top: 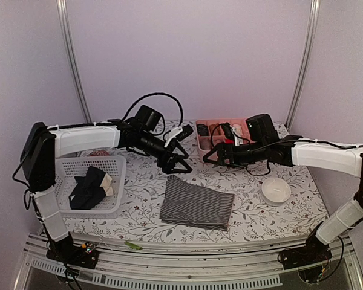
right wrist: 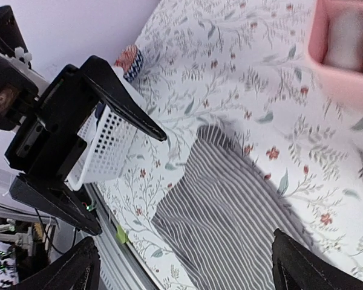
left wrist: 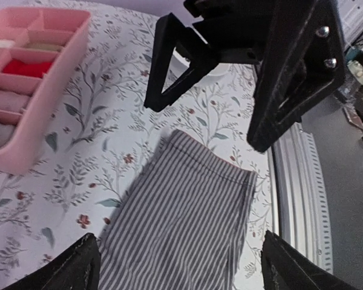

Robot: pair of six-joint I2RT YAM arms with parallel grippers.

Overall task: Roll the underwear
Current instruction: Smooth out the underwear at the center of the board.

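The grey-and-white striped underwear (top: 196, 206) lies flat, folded into a rectangle, on the floral tablecloth at the centre front. It also shows in the left wrist view (left wrist: 181, 223) and the right wrist view (right wrist: 242, 217). My left gripper (top: 176, 163) hovers open and empty just beyond its far left corner. My right gripper (top: 214, 156) hovers open and empty beyond its far right side. The two grippers face each other above the cloth's far edge. Black underwear (top: 86, 188) and a cream piece (top: 109, 184) lie in the white basket (top: 112, 164). No olive-tan garment shows.
The white mesh basket stands at the left (right wrist: 106, 145). The pink divided tray (top: 201, 144) with rolled items sits at the back centre (left wrist: 48, 115). A small white bowl (top: 276, 190) sits at the right. A red patterned item (top: 97, 153) lies behind the basket.
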